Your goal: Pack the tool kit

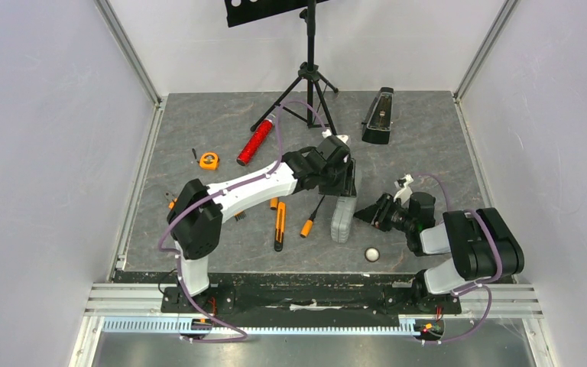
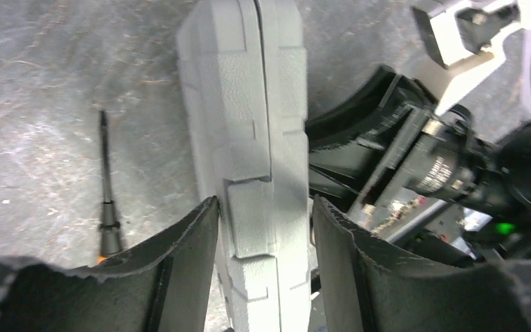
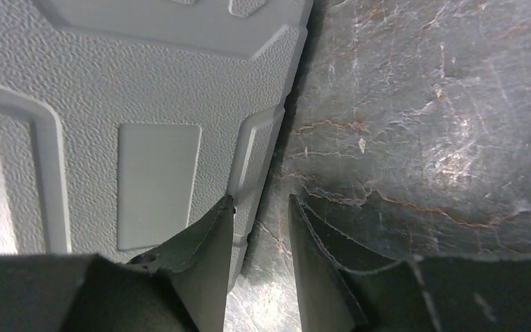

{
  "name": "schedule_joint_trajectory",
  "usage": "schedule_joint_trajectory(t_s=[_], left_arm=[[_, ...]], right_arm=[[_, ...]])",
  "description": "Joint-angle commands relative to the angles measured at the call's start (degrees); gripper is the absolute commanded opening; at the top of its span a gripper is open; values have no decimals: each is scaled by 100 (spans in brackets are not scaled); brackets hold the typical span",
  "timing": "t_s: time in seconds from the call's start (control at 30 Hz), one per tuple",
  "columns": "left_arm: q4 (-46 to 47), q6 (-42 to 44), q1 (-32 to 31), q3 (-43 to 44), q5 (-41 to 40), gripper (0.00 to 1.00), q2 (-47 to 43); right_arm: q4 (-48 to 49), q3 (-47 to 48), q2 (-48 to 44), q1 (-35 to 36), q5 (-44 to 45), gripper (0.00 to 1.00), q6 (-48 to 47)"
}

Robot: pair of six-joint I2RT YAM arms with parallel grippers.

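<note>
The grey tool case [image 1: 342, 214] is closed and stands on its edge near the table's middle. My left gripper [image 1: 344, 182] reaches down over its top edge; in the left wrist view the fingers [image 2: 180, 263] sit against both faces of the case [image 2: 249, 117], gripper [image 2: 264, 207]. My right gripper [image 1: 364, 214] is at the case's right face, slightly open with only table between the fingers [image 3: 261, 200]; its left finger is against the case [image 3: 145, 104]. An orange-black knife [image 1: 280, 227], a screwdriver [image 1: 311, 220] and a tape measure [image 1: 209, 160] lie loose to the left.
A red glittery cylinder [image 1: 255, 141] lies at the back left, beside a black tripod stand [image 1: 309, 84]. A black metronome [image 1: 379, 115] stands at the back right. A small white ball [image 1: 371, 254] is near the front edge.
</note>
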Motion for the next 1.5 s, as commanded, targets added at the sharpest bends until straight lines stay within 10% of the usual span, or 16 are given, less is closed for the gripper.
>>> schedule_joint_trajectory(t_s=[0.0,0.5,1.0,1.47], left_arm=[[572,-349,-141,-126,350,60,-438],[567,-321,-117,-433,246,46,-573],[1796,-859,469,-1602,842,80,-1361],[3241,-1110,1052,-3199,1625,73,-2105]], right_arm=[[-4,75,209,12,281,38,-129],[-782,384,-94,28,500,38,-474],[-3449,1476,-1481,47,1447,48,-1469],[-5583,2677,-3005,434,2348,68,-1350]])
